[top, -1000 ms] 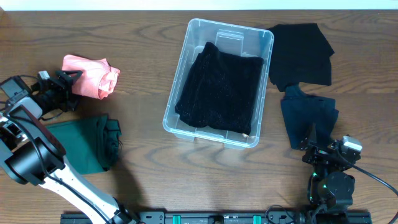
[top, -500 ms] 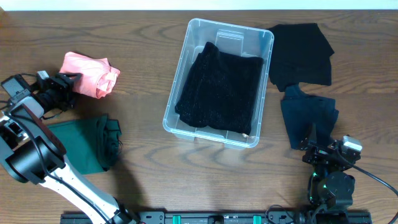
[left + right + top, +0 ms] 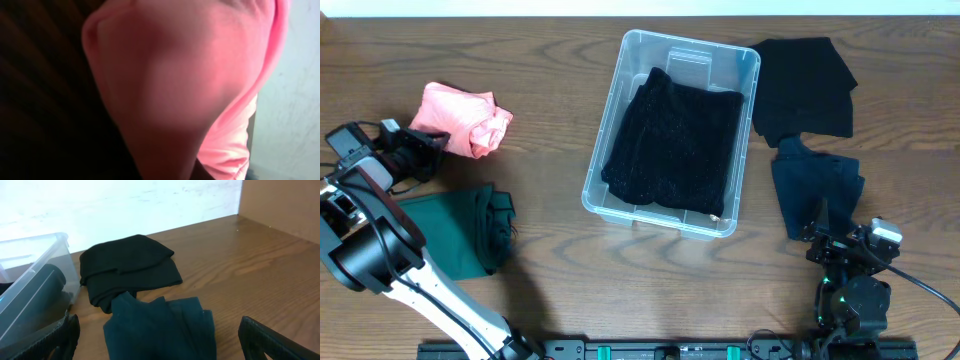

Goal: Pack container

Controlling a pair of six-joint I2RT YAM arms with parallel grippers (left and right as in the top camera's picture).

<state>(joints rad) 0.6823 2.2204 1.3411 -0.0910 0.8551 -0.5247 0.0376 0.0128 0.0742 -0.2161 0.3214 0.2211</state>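
Observation:
The clear container (image 3: 618, 80) stands at the table's middle with a black garment (image 3: 675, 145) lying in it. To its left lies a crumpled pink cloth (image 3: 468, 120). My left gripper (image 3: 430, 140) is shut on that cloth's left edge. In the left wrist view the pink cloth (image 3: 190, 75) fills the middle of the picture and hides the fingers. My right gripper (image 3: 847, 243) rests open near the front right, just before a folded dark teal cloth (image 3: 160, 330). Nothing sits between its fingers (image 3: 267, 340).
A dark green cloth (image 3: 455, 230) lies in front of the pink one, by the left arm. A black cloth (image 3: 805, 85) lies to the right of the container, with the dark teal cloth (image 3: 820, 185) in front of it. The container's corner (image 3: 35, 275) shows at the left of the right wrist view.
My left gripper has closed on the pink cloth's left edge, and that edge has shifted a little. The right arm has not moved.

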